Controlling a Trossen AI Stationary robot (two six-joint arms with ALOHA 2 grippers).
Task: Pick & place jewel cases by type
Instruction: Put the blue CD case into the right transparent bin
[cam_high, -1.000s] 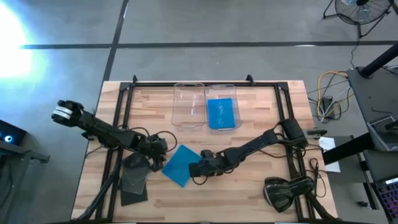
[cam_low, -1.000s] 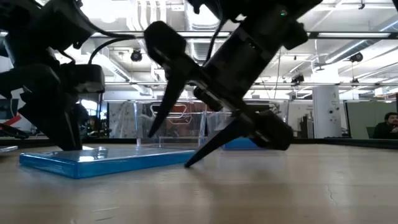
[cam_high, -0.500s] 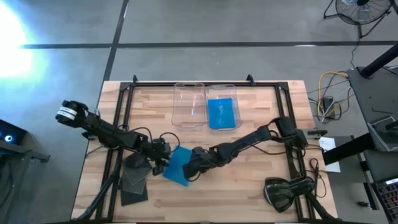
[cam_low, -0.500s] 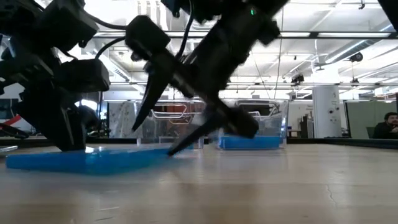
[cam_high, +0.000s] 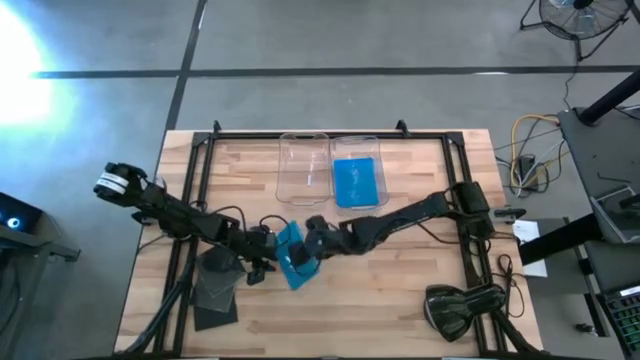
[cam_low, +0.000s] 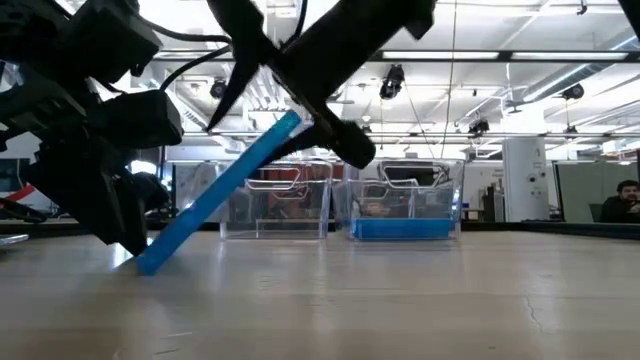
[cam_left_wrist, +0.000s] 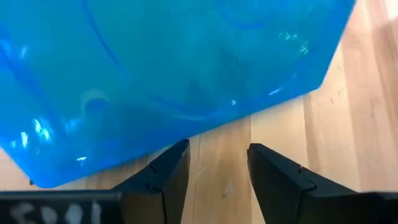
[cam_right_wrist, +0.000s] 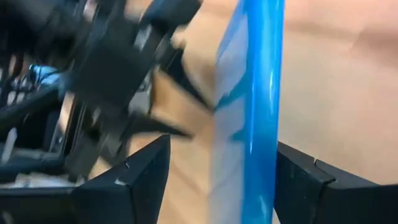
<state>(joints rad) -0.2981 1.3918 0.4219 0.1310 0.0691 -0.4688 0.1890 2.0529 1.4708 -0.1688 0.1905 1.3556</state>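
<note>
Translucent blue jewel case (cam_low: 225, 195) tilts steeply — one edge (lower) on table (cam_low: 420, 290).

Blue jewel case (cam_right_wrist: 264, 106) edge-on between the right arm's spread jaws, wooden table (cam_right_wrist: 329, 81), left gripper (cam_right_wrist: 118, 68) beyond

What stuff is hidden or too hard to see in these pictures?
- Whether the right gripper squeezes the tilted blue case: high view too small, right wrist view blurred.
- The tilted blue case's edges: left wrist view cuts them off.
- Number of dark cases: high view, the left arm covers the stack.
- Blue bin's contents: low view, only edge-on.
</note>
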